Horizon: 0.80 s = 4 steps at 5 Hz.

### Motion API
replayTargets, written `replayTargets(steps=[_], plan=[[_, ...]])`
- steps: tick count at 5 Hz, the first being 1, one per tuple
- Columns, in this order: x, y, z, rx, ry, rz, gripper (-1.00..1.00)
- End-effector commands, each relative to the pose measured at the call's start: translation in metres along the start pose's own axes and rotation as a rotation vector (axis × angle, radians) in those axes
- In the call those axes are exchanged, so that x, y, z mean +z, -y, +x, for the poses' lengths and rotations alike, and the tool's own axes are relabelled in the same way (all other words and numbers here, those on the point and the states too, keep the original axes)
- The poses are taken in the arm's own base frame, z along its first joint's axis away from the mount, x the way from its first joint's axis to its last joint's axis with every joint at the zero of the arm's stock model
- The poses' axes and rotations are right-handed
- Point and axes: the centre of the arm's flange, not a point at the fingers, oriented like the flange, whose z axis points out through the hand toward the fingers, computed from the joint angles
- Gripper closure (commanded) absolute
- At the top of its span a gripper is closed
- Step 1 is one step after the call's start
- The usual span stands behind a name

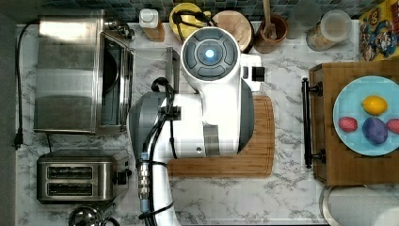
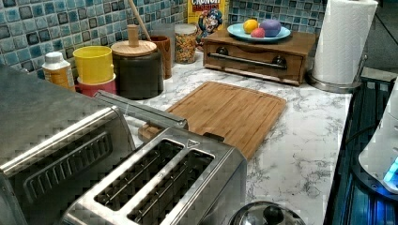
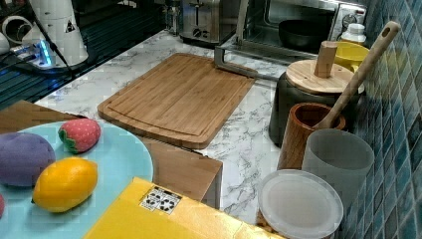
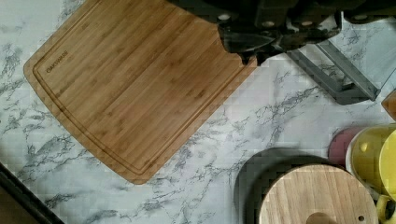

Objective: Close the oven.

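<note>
One oven (image 1: 66, 70) sits at nine o'clock in the top view, on the marble surface (image 1: 282, 197), its black cord (image 1: 18, 84) running down its outer side. Its glass door (image 1: 150, 61) lies dropped open and flat, reaching towards three o'clock, with the bar handle (image 1: 172, 66) at the door's far edge. In the right view the oven's open mouth is at about one o'clock, and a dark pan (image 3: 303, 32) rests inside.

A toaster (image 1: 77, 180) stands just beside the oven, at eight o'clock in the top view. The white arm (image 1: 207, 108) rises from six o'clock and covers much of the bamboo board (image 1: 261, 150) at the centre. In the wrist view the claw (image 4: 252, 53) hangs over the board's corner, near the handle; I cannot tell whether it is wide or narrow, and it holds nothing that I can see.

A wooden-lidded canister (image 4: 317, 196) and a yellow cup (image 4: 373, 154) stand near the door's end. At three o'clock in the top view a wooden box (image 1: 324, 141) carries a blue plate (image 1: 343, 94) of toy fruit
</note>
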Motion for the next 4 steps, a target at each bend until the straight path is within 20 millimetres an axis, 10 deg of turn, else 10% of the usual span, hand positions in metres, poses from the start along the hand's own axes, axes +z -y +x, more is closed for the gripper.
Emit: replayTargets(steps=[1, 4], plan=[[-0.006, 0.002, 0.001, 0.0, -0.012, 0.011, 1.0], [0.076, -0.055, 0.014, -0.211, 0.055, 0.263, 1.0]])
